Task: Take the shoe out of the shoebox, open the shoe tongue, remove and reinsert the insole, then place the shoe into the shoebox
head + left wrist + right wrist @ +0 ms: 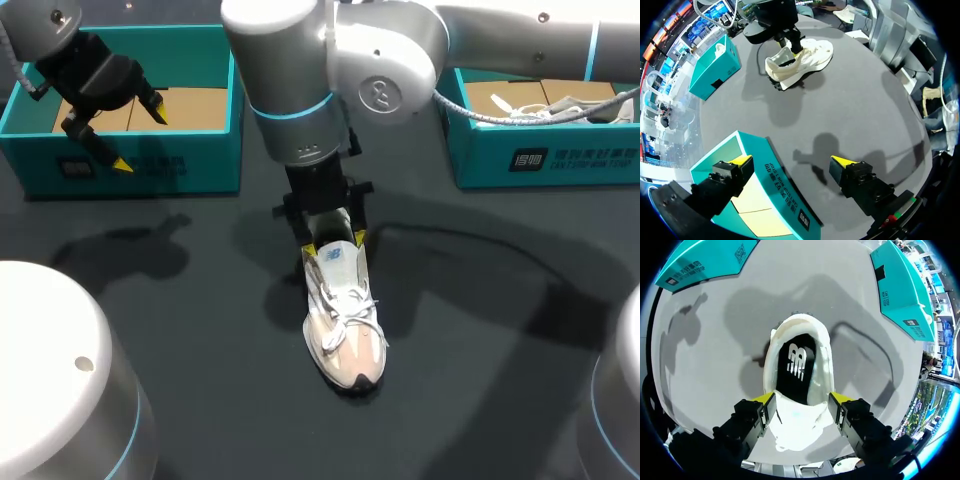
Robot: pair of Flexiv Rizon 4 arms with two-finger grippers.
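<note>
Shoe (345,320), white mesh with white laces, stands upright near the middle of the dark grey desk (200,330), outside both boxes. At left, the left end effector (140,140) hangs over the front wall of the open teal cardboard shoebox (150,165), fingers apart and holding nothing. At centre, the right end effector (334,243) is closing on the shoe beside its opening, one finger per side. At right stands a second teal box (600,160).

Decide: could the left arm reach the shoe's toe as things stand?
Probably yes. The left fingers hang open above the box, open table lies between, and the right fingers are closing around the shoe further back, leaving the toe free.
</note>
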